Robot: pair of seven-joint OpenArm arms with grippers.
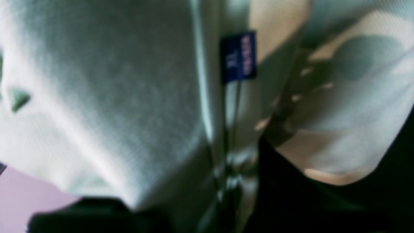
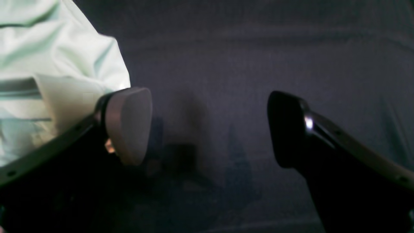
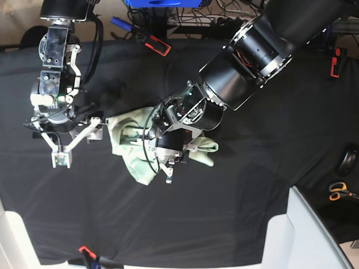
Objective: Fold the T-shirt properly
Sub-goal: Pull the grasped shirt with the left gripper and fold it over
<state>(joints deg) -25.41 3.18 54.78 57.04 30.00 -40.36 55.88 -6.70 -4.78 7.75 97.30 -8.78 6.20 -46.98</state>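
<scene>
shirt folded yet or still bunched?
Still bunched. The T-shirt lies crumpled in an uneven heap on the black table cover, under the left hand; no neat folds show.

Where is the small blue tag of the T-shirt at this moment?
In the left wrist view, the blue tag sits just right of centre near the top, on a seam of the bunched T-shirt, above the black table cover.

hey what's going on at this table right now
A two-armed robot is working on a crumpled pale mint-green T-shirt lying bunched on the black cloth table cover. The left gripper is shut on the T-shirt near its small blue tag. The right gripper hangs open beside the shirt's edge, holding nothing.
</scene>
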